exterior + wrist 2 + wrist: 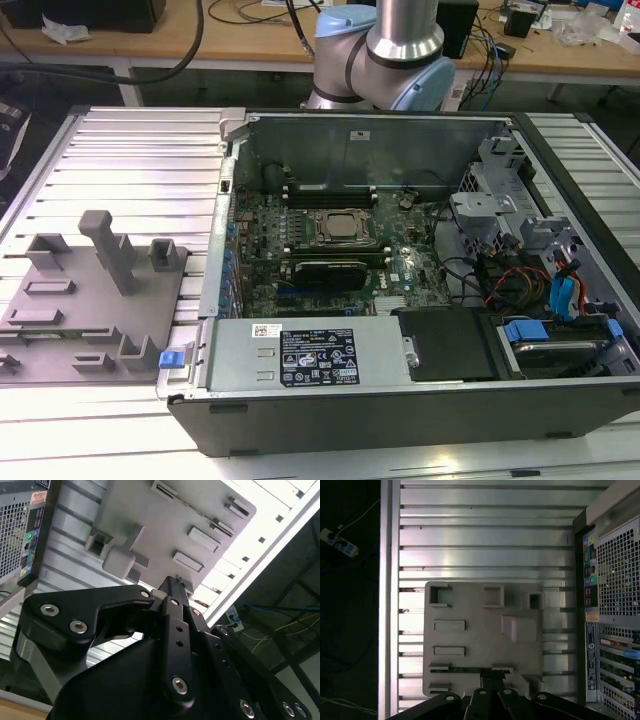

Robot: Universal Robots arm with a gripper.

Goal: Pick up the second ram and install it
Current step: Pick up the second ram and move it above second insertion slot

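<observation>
Hovering my pincer (492, 676) over second ram (465, 670), slotted edge-up in gray tray (480, 645) for grasping; pincer shut, empty.

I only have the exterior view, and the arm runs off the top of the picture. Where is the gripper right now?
Observer: In the first wrist view the gripper hangs over the gray tray beside the case.
Operator: Is the ram on that tray?
Observer: Yes. The ram, a thin green stick, sits in one of the tray's slots.
Operator: Has it been grabbed?
Observer: No. The gripper is right at the stick's middle, and the stick is in its slot, not lifted.
</observation>
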